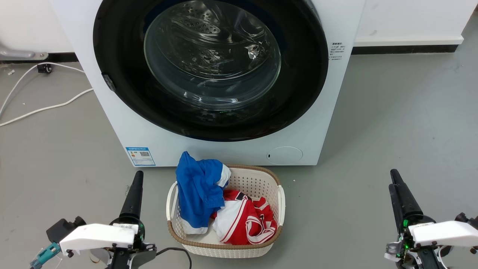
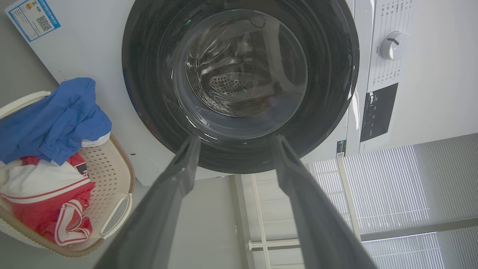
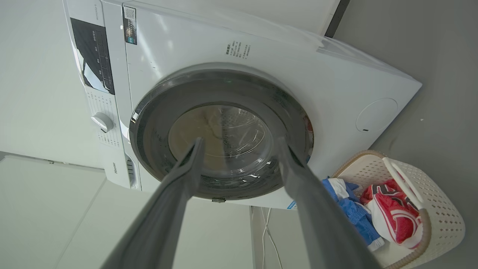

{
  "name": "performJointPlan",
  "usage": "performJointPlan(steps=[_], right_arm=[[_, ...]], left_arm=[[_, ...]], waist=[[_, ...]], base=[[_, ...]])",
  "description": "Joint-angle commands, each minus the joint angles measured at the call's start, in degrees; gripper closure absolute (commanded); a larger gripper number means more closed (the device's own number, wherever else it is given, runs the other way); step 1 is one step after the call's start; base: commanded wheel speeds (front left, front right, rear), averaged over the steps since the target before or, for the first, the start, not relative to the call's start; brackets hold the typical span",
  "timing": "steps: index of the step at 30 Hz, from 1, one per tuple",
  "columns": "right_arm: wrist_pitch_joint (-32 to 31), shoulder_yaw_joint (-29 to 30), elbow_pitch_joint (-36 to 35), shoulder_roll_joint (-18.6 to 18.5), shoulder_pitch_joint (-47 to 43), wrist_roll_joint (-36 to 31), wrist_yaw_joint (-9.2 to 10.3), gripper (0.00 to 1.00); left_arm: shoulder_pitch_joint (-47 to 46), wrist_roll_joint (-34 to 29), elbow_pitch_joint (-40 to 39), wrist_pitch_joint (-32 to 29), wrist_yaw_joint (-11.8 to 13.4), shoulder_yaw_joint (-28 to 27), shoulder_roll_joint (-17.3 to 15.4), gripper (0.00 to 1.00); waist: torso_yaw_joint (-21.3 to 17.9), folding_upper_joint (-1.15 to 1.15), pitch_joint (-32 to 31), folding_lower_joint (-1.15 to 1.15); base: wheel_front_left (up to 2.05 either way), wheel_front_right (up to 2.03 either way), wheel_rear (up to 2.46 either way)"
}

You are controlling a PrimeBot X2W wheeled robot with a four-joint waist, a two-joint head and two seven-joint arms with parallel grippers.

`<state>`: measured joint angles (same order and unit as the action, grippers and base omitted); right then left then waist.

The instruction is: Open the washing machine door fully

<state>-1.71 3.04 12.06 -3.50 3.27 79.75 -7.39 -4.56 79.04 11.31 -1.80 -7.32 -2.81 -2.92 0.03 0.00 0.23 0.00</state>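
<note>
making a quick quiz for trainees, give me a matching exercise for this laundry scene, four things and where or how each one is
Things:
1. washing machine door
2. blue garment
3. round white flap
4. white cable

Place or state:
a. on the floor, left of the washing machine
b. draped over the rim of the laundry basket
c. shut
d. low on the machine's front, right side

Pairs: 1-c, 2-b, 3-d, 4-a
</note>
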Motion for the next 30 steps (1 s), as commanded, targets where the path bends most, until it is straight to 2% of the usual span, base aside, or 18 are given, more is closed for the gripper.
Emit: performJointPlan(steps=[1, 13, 30], right_arm=[[0.6, -0.3, -1.7, -0.5, 0.4, -2.9, -0.04, 0.00], [3.4, -1.4, -4.3, -0.8, -0.7, -20.4, -0.05, 0.00], [6.2, -1.9, -5.0, -0.3, -1.8, -36.5, -0.07, 0.00]], left_arm=[[-0.7, -2.9, -1.8, 0.6, -0.1, 0.4, -0.1, 0.00], [-0.1, -19.5, -4.9, 3.4, -0.1, 2.9, -0.8, 0.00], [0.2, -34.5, -5.3, 6.6, 0.4, 5.4, -1.9, 0.00]], waist=[[0.0, 0.00, 0.0, 0.00], [-0.1, 0.00, 0.3, 0.00], [0.1, 0.00, 0.4, 0.00]], base=[[0.00, 0.00, 0.00], [0.00, 0.00, 0.00], [0.00, 0.00, 0.00]])
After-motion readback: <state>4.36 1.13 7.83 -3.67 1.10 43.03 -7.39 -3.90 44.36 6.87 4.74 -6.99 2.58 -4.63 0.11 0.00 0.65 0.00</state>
